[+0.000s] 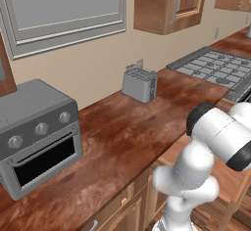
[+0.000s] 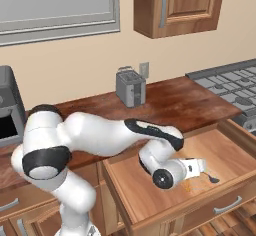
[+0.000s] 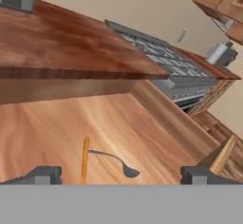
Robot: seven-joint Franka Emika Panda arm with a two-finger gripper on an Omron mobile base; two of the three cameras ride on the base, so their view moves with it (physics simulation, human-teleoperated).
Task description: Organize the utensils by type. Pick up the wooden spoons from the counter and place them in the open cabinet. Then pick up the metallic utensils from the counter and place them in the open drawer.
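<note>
Fork [image 3: 85,159] between open claw [image 3: 121,174] tips.

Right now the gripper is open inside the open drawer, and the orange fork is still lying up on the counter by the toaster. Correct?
Not quite. The orange fork lies on the floor of the drawer, just below the open gripper, not on the counter; the hand view shows it. The rest holds.

White glossy arm [image 2: 95,132] showing rounded tubular links, dark black bands wrapping the joints, round black cap sitting near the wrist. Hand [image 2: 192,169] looking white, blocky. Two small dark grey fingertips [image 3: 45,174] showing squared ends. Base column swelling white, bulbous in left base view.
</note>
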